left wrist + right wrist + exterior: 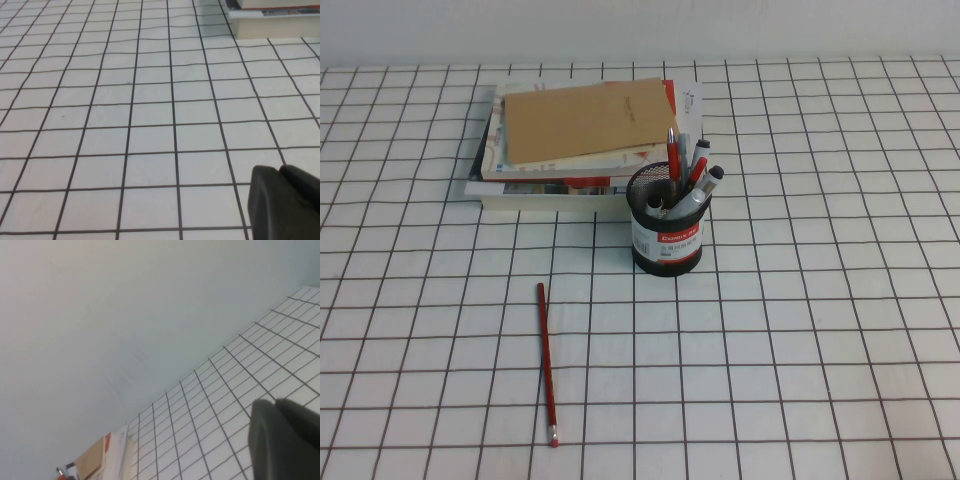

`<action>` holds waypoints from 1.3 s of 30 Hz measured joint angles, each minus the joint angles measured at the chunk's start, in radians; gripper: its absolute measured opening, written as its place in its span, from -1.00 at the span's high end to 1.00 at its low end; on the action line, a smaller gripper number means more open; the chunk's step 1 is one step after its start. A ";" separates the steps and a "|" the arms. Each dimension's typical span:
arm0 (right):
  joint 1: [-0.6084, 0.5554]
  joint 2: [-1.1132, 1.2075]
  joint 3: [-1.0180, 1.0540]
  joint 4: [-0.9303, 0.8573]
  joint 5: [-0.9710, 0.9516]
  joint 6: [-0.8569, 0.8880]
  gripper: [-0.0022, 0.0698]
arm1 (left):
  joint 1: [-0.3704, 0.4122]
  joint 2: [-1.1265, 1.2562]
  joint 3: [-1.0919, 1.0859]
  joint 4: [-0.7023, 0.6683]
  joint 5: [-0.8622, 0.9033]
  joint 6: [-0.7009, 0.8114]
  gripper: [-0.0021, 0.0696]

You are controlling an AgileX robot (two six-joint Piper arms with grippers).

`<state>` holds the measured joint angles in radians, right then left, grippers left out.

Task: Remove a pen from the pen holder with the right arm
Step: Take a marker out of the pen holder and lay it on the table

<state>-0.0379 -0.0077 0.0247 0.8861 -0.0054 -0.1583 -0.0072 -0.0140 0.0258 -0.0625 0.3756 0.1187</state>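
The right hand (276,402) was clenched on nothing and angled up toward the back wall, well apart from the pen holder (667,225). The left hand (281,170) was also clenched and empty, low over the bench (840,330). The pens (692,178) stood upright in the pen holder, just beside a stack of books (585,135).

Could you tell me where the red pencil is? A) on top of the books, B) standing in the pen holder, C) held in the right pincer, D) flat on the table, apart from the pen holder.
D: the red pencil lies flat on the table, nearer the robot than the pen holder and not touching it. The right pincer is shut, empty and raised away. The left pincer is over bare table.
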 joint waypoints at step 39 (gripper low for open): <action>0.185 1.019 -0.702 -0.083 0.525 -0.392 0.98 | 0.000 0.000 0.000 0.000 0.000 0.000 0.95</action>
<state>0.1475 1.0116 -0.6771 0.8033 0.5197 -0.5507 -0.0072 -0.0140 0.0258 -0.0625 0.3756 0.1187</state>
